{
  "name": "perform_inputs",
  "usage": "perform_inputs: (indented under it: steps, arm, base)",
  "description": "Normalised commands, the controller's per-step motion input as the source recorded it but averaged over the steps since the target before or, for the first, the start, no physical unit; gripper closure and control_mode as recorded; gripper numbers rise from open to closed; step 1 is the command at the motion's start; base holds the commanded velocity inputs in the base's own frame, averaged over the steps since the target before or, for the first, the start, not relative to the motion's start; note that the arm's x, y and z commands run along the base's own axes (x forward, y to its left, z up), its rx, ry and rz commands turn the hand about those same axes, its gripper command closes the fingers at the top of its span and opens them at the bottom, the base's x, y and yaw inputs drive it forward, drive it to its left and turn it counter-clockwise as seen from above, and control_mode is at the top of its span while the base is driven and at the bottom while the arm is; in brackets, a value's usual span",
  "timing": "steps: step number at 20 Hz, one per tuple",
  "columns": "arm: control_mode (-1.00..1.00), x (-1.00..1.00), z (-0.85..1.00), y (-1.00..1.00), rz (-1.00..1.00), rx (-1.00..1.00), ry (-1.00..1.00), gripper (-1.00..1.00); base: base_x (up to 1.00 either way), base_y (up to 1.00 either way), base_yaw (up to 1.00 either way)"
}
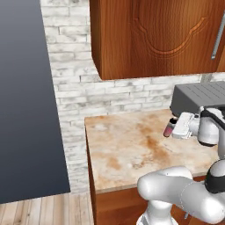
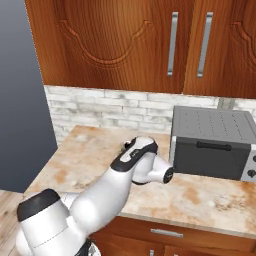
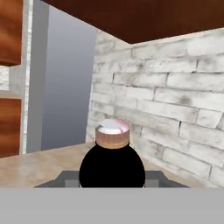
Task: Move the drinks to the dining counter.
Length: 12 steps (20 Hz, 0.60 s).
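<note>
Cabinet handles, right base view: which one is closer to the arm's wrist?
The left handle. The wrist sits below and to the left of it, while the right handle is further over, above the oven.

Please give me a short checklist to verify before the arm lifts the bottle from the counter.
1. Bottle centred between the gripper fingers: ok, hand view shows it in the middle.
2. Jaws closed on the bottle: ok, they stand narrow around it.
3. Bottle upright: ok, its cap points up in the hand view.
4. Space under the wall cabinet for lifting: ok.
5. Toaster oven apart from the hand: ok, but close.
6. Dining counter in sight: cannot tell.
</note>
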Motion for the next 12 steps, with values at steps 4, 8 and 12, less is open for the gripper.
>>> perform_inputs:
  steps: [4,8,12]
  arm:
    - [-1.0,-0.88,0.74,0.0,0.17,-0.03,-0.12,1.0]
    - [-1.0,-0.98,0.5,0.05,0.2,-0.08,-0.08,1.0]
    - [-1.0,-0.83,0.02,0.26,0.15,-0.09,-0.05,1.0]
  base:
    - [0.0,0.0,0.0]
    - [0.0,0.0,0.0]
    - [0.0,0.0,0.0]
